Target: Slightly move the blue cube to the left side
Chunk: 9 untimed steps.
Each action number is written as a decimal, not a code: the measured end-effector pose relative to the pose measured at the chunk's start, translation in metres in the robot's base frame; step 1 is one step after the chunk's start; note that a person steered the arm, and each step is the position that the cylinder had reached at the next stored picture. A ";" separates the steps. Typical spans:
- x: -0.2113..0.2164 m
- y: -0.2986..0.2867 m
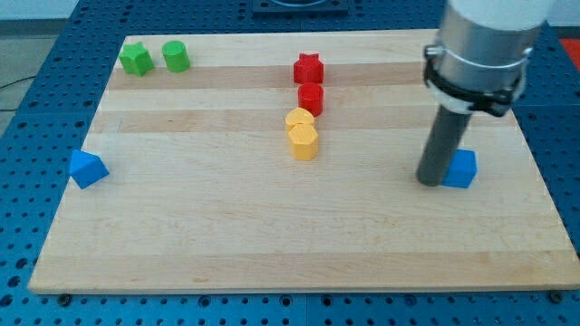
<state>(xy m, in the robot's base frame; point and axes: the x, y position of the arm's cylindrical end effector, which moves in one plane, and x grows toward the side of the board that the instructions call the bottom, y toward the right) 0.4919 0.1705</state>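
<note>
- My tip (430,181) stands on the wooden board (272,244) in the right part of the frame, at the bottom end of a straight dark rod that hangs from a wide grey cylinder in the upper right corner.
- There are no fingers to spread or close here: the arm ends in that plain rod and holds nothing.
- The blue cube (461,169) sits just to the right of my tip, touching the rod or very nearly so; its left edge is hidden behind the rod, so I cannot tell which.
- A second blue block (88,168), wedge-like in shape, lies far off at the left edge of the board, at about the same level in the frame as the cube.
- Two yellow blocks (303,134) sit together near the centre, rounded in outline, one overlapping the other.
- Just above them is a red cylinder (311,98), and above that a red star (308,68).
- In the upper left corner of the board a green star-like block (136,59) and a green cylinder (176,56) sit side by side, close together.
- The board rests on a blue perforated table (36,109).
</note>
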 end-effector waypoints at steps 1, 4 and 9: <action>0.000 0.027; -0.069 0.051; -0.013 0.077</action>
<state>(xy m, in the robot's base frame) 0.4787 0.2472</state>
